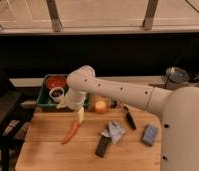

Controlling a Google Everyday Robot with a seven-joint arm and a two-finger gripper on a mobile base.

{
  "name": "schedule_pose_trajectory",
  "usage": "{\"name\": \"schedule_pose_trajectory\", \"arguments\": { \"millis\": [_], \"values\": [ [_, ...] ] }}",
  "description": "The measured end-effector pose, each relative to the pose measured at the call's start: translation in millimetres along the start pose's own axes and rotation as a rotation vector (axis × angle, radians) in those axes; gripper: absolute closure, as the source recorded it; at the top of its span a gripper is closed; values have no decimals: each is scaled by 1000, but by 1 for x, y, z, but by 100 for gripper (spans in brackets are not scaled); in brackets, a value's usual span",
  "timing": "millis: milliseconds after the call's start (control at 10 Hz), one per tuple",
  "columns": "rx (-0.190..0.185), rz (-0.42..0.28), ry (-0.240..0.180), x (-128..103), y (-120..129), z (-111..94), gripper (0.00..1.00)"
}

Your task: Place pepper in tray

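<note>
The slim orange-red pepper (pixel 70 132) lies on the wooden table, left of centre, pointing toward the front left. My gripper (pixel 80 116) hangs from the white arm just above the pepper's upper end, pointing down. The dark green tray (pixel 43 96) stands at the back left of the table, behind the pepper. It holds a red-orange bowl (pixel 56 81) and a small white cup (pixel 56 93). The arm's elbow covers the tray's right part.
A round yellow-orange fruit (pixel 100 106) sits right of the gripper. A dark reddish clump (pixel 116 104), a black tool (pixel 129 118), a crumpled grey packet (pixel 114 130), a dark flat bar (pixel 103 145) and a blue sponge (pixel 149 134) lie to the right.
</note>
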Motion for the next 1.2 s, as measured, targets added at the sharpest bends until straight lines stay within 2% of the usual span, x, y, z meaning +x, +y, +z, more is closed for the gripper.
{"name": "schedule_pose_trajectory", "arguments": {
  "millis": [500, 600, 900, 1000, 1200],
  "values": [
    [-1, 0, -3, 0, 0, 1, 20],
    [-9, -1, -20, -3, 2, 7, 20],
    [-63, -9, -74, -34, 17, 43, 20],
    [-90, -12, -89, -44, 23, 63, 20],
    [-114, -7, -105, -46, 25, 82, 20]
  ]
}}
